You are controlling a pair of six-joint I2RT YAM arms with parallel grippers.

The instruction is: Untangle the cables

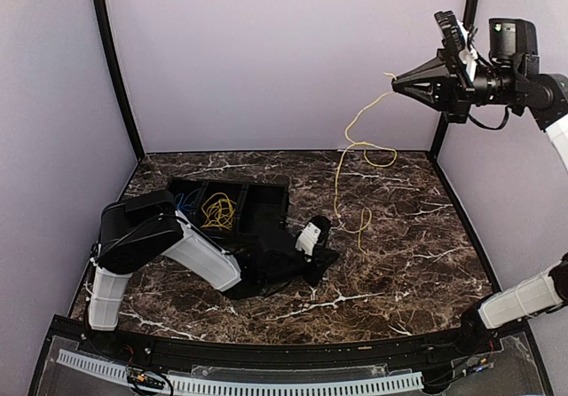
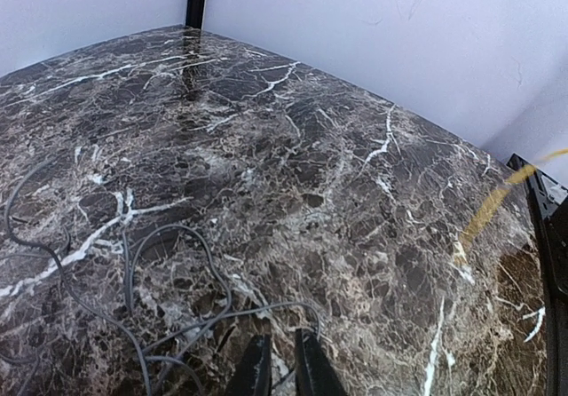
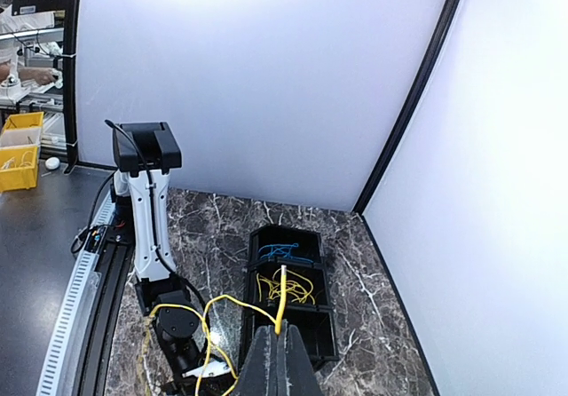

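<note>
My right gripper [image 1: 396,80] is raised high at the right and shut on one end of a yellow cable [image 1: 341,170], which hangs down to the table; the wrist view shows the grip [image 3: 284,329] and the cable [image 3: 213,312]. The yellow cable is a blurred streak in the left wrist view [image 2: 497,196]. My left gripper [image 1: 328,257] lies low on the table. Its jaws [image 2: 282,350] stand narrowly apart, with the thin grey cable [image 2: 133,276] looping on the marble and running up against the right fingertip [image 2: 312,360].
A black three-compartment tray [image 1: 286,183] sits behind the left arm: a blue cable [image 1: 186,202] in the left bin, another yellow cable [image 1: 218,211] in the middle one. Walls enclose the marble table [image 1: 417,263] on three sides.
</note>
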